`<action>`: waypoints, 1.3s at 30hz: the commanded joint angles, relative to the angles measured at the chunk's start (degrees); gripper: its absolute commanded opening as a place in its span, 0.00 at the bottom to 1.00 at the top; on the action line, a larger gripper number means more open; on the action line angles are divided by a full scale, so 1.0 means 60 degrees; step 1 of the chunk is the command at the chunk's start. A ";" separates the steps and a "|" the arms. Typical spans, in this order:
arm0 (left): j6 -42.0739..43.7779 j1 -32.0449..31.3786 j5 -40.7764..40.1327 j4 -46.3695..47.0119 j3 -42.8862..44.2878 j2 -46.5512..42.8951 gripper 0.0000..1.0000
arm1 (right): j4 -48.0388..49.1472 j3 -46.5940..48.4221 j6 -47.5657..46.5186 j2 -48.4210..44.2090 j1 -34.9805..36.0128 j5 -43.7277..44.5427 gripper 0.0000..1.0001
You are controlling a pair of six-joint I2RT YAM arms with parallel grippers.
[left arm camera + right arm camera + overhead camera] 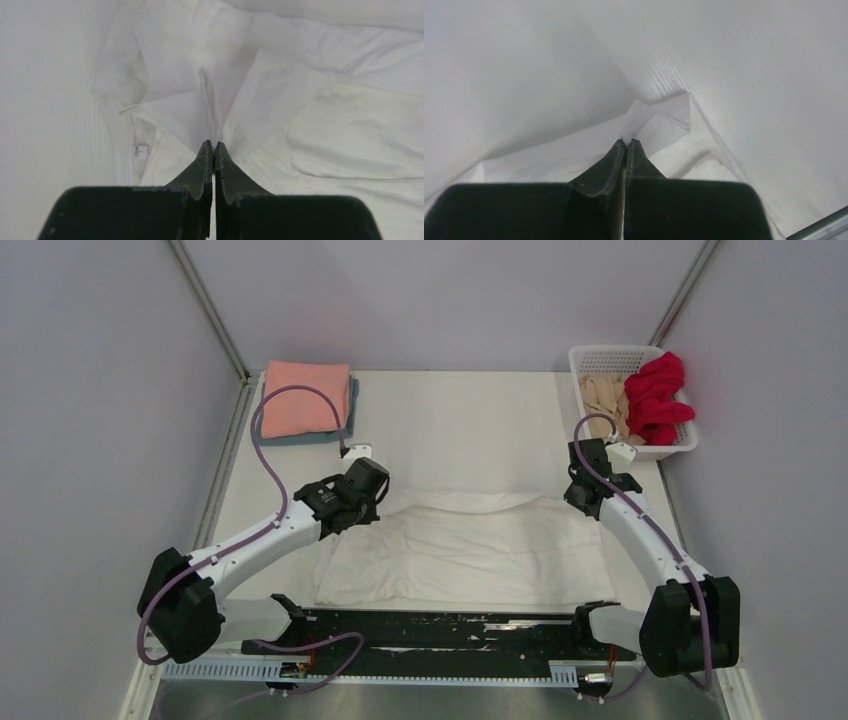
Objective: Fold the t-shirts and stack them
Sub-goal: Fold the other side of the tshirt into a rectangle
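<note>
Top external view, items by size.

- Table [460, 430]: 1, carrying everything.
- White tee [470, 550]: 1, lying spread across mid-table betw. the two arms, far edge bunching up. Prob. the fold in hand.
- Salmon pink tee [305, 398]: 1, folded, sitting on grey-blue tee [352, 412]: 1, folded. Both at far-left corner, well apart from work area, so looking like the finished stack.
- Basket [610, 355]: 1, white lattice, sitting at far-right corner.
- Red tee [660, 395]: 1, and beige tee [603, 400]: 1, both lying crumpled in basket, presumably waiting.
- Left gripper [213, 145]: 1, jaws pressing shut on a ridge of white tee near collar label.
- Right gripper [626, 141]: 1, jaws pinching a corner of same tee, cloth tenting away from it.

Both seem to be gripping the far edge so it folds over as one.

Tally: 5 tees; 2 folded, 1 in hand, 2 waiting.
</note>
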 commanded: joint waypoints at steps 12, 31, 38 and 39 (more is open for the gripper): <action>-0.1897 -0.1084 -0.1329 -0.2574 -0.0113 -0.1474 0.00 | -0.0517 -0.0245 -0.0337 -0.1532 0.0017 -0.0349 0.00; -0.4211 -0.2310 0.0954 -0.3815 -0.1792 -0.1826 0.54 | -0.2557 -0.1419 0.1165 -0.2757 0.0170 -0.0756 0.50; -0.3188 -0.2675 0.2841 -0.3009 -0.2289 -0.4111 1.00 | -0.2919 -0.0859 0.1311 -0.5058 0.0174 -0.0014 0.95; -0.3113 -0.2677 0.2640 -0.2949 -0.2213 -0.4189 1.00 | -0.2521 -0.1009 0.1067 -0.5303 0.0177 -0.0279 0.99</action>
